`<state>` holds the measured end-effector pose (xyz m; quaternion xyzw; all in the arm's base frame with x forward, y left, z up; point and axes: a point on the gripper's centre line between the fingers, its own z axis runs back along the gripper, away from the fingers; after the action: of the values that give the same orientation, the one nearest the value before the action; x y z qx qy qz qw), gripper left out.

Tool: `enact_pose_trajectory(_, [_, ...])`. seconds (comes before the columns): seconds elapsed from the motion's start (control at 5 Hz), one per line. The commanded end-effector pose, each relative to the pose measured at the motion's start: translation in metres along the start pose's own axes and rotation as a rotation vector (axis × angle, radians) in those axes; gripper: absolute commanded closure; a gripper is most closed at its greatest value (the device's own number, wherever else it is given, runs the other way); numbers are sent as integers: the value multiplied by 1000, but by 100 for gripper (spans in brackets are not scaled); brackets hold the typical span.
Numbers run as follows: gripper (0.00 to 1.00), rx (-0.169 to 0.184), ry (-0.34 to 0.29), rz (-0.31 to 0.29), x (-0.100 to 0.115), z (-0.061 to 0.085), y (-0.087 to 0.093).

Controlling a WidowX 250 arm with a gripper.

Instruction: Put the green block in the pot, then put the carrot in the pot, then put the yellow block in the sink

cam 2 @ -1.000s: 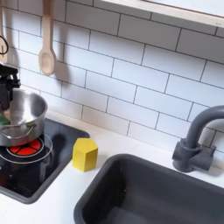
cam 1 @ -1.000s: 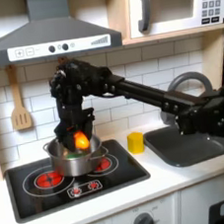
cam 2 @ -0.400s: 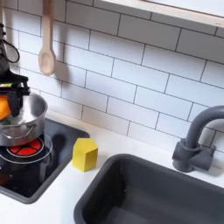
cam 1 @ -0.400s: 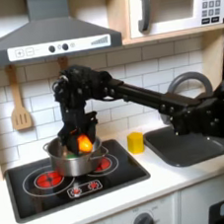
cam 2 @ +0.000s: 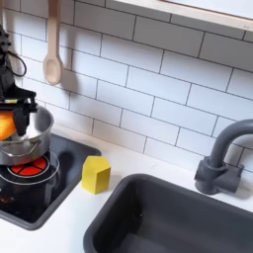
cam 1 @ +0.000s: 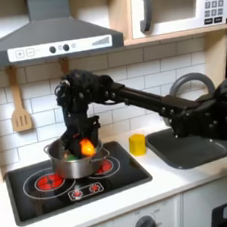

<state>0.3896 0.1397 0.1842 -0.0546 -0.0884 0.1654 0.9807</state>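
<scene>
Over the pot (cam 1: 74,159) on the stove (cam 1: 54,186), gripper (cam 1: 85,145) clamps the carrot (cam 1: 86,146). Yellow block (cam 2: 96,174) at the pot's 3 o'clock. Microwave (cam 1: 178,4) clock reads 01:30.

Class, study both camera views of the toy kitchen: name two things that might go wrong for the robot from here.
1. The gripper holds the carrot over the pot; released off-centre, it might catch the rim and tip onto the stovetop.
2. The yellow block stands near the sink edge; a careless grasp may knock it away.
</scene>
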Motion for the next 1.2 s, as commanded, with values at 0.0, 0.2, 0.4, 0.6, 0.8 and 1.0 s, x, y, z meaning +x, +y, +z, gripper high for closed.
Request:
enact_pose_trajectory(0.0, [0,-12,-30,-5,0,12,1])
enact_pose_trajectory(0.2, [0,-17,-54,-32,-9,17,-1])
enact_pose_trajectory(0.4, [0,-32,-106,-37,-18,44,-8])
enact_pose_trajectory(0.6, [0,-42,-155,-37,-30,68,-5])
enact_pose_trajectory(0.8, [0,-46,-144,-53,-43,68,-5])
enact_pose_trajectory(1.0, [0,-39,-167,0,-62,79,13])
